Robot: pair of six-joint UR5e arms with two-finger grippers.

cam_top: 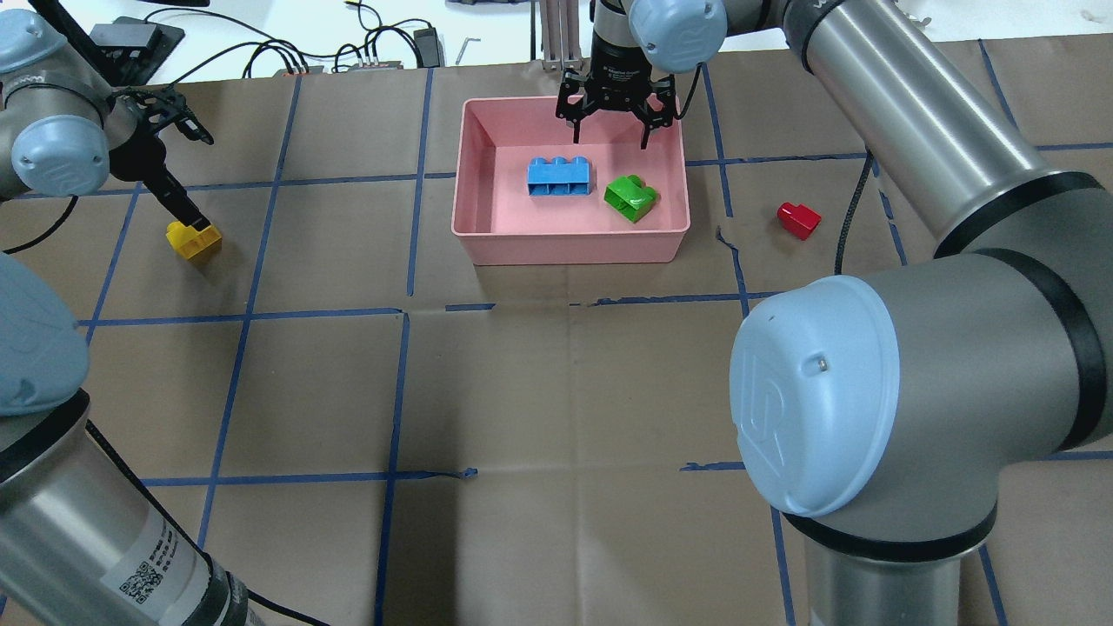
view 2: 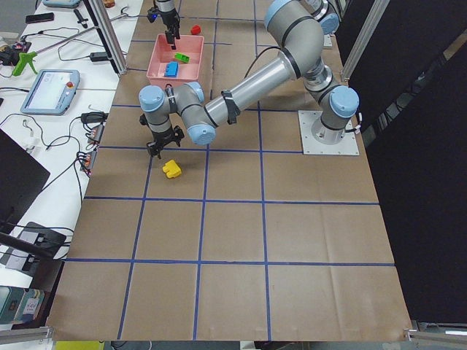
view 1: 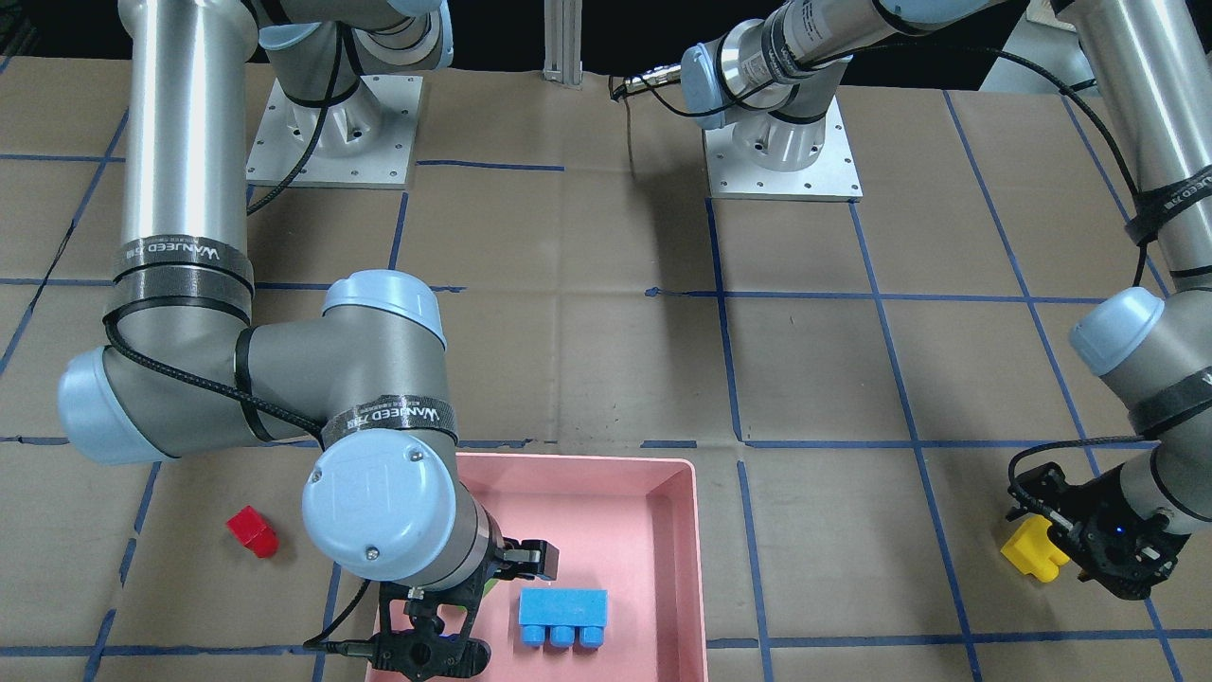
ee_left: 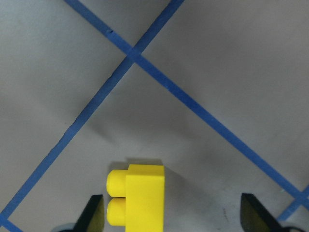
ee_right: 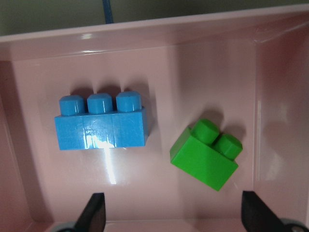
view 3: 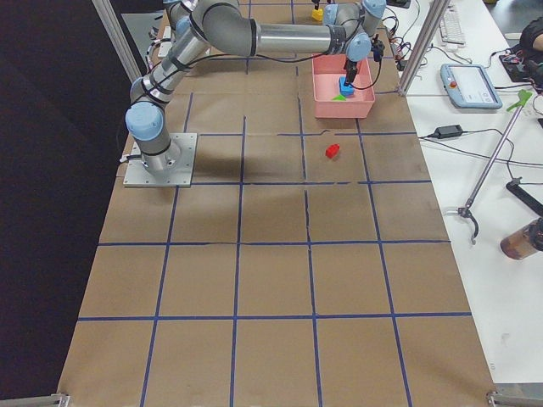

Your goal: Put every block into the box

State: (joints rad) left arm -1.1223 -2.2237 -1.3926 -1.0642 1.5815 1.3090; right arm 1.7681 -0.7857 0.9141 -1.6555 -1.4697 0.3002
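Brown-papered table, blue tape grid. Yellow block at left, left jaws spread above it. Red block on table right of pink box. In box: green block skewed diagonally; blue block, long axis along far wall, studs pointing away. Right jaws spread, empty, above. Cabled white bench beyond.

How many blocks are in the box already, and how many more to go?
Two are done: the blue block and green block lie in the pink box. The open left tool hovers above the yellow block, not gripping yet. The red block waits on the table.
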